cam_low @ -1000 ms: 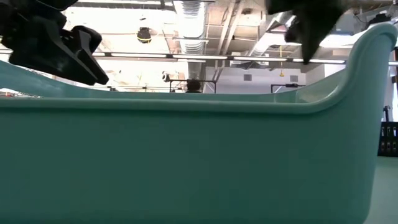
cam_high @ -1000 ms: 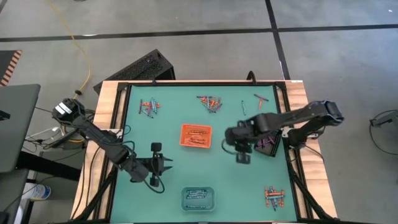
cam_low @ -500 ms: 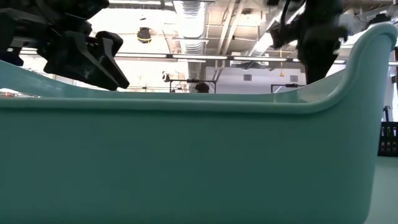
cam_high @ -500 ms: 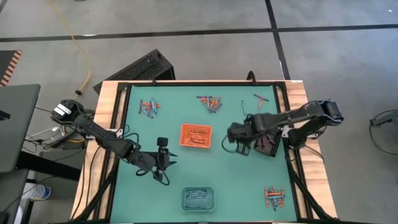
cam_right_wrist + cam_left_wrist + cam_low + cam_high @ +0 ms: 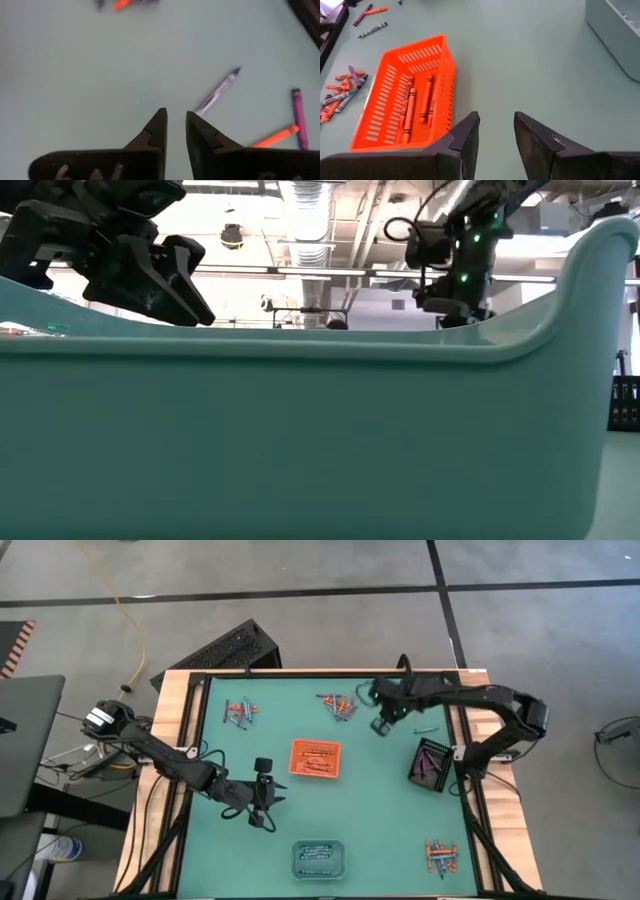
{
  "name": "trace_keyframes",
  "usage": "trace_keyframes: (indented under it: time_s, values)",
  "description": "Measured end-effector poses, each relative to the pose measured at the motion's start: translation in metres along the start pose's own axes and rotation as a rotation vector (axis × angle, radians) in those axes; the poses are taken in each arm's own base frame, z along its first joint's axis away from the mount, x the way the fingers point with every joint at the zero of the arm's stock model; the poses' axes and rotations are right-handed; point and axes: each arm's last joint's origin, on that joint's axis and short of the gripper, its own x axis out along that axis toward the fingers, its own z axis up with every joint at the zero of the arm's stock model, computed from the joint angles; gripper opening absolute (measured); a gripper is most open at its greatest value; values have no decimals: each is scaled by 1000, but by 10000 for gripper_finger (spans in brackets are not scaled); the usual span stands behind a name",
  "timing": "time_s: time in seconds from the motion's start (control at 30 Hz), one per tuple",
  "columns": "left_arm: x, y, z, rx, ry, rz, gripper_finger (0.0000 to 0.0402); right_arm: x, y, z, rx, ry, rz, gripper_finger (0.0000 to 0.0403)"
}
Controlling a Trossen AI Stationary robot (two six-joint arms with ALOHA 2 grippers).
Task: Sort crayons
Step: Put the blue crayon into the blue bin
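Right hand (image 5: 175, 129) — empty, fingers slightly parted — above loose crayons (image 5: 218, 91) (left hand (image 5: 496, 131) likewise, beside orange tray (image 5: 390, 90))

Orange tray (image 5: 315, 758) mid-table — crayon piles (image 5: 239, 712) toward the corners, both arms over the mat

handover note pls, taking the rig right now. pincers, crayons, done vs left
Left pincer: open, empty, beside the orange tray.
Right pincer: slightly open, empty, above loose crayons at the far right of the table.
Done: orange crayons in the orange tray; some in the clear tray and black tray.
Left: piles far left, far middle, near right.
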Motion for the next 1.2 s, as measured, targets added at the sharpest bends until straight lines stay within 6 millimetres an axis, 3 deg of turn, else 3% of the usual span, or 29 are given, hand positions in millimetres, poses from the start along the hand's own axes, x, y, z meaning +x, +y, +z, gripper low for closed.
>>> trace_keyframes:
  time_s: [0.17,0.43,1.03,1.2]
  values:
    - [0,0,0,-28,1,-3,114,19,-28,5,84,-54,66,64]
    - [0,-1,-1,-52,5,-20,114,41,-64,-6,213,-47,25,64]
    - [0,-1,2,-52,-18,-20,114,68,-66,-24,290,-96,27,64]
    - [0,-1,2,-54,-18,-22,114,91,-60,-24,279,-27,19,64]
